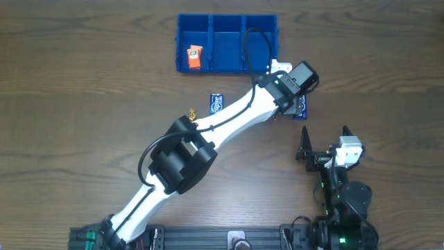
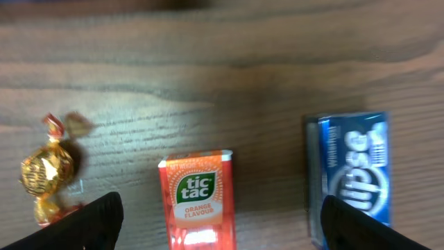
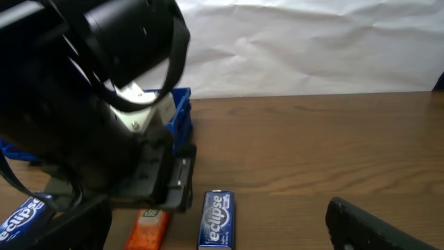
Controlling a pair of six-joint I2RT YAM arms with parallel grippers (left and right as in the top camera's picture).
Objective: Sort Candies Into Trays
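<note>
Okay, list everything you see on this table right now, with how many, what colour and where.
Table: 1, brown wood, under everything.
Tray: 1, blue, three compartments, far side of the table.
Candy boxes: 2, orange; one in the tray's left compartment, one loose on the table.
Gum packs: 2, blue; on the table, one before the tray's middle, one beside the loose box.
Wrapped candies: apparently 2, gold; one beside the first pack, one beside the loose box.
Left gripper: 1, black, open, above the loose box.
Right gripper: 1, black, open, near its base at the right.
</note>
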